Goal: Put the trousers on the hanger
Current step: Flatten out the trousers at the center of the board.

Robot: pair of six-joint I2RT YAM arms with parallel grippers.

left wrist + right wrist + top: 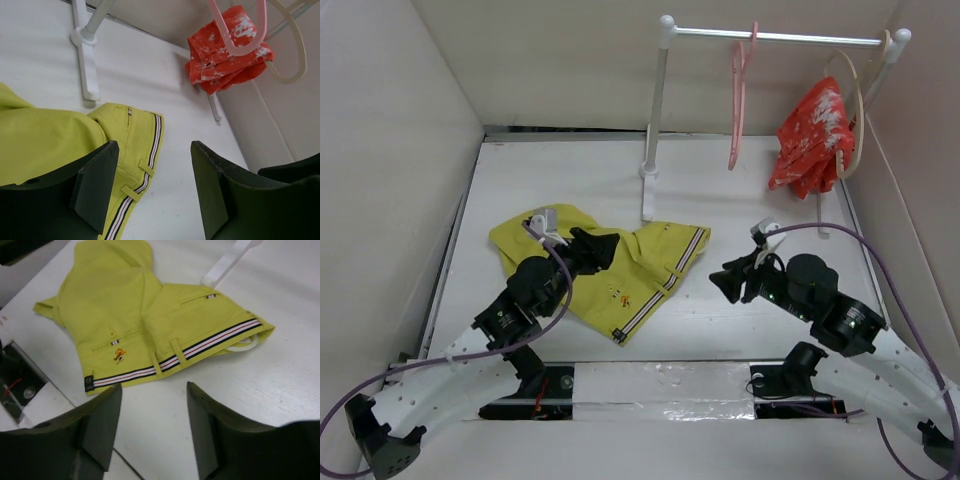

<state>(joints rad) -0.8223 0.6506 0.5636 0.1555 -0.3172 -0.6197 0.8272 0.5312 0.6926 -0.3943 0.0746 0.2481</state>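
Note:
The mustard-yellow trousers (pixel 630 270) lie folded and flat on the white table, striped waistband toward the right; they also show in the left wrist view (pixel 45 140) and the right wrist view (pixel 125 315). The pink hanger (pixel 738 95) hangs empty on the rail, and shows in the left wrist view (pixel 240 30). My left gripper (pixel 602 246) is open and empty, hovering over the trousers' middle. My right gripper (pixel 728 281) is open and empty, over bare table just right of the waistband.
A white rail stand (pixel 655 120) stands at the back, its foot touching the trousers' far edge. A beige hanger (pixel 855 100) with a red patterned garment (pixel 812 135) hangs at the rail's right end. White walls close in the left, back and right.

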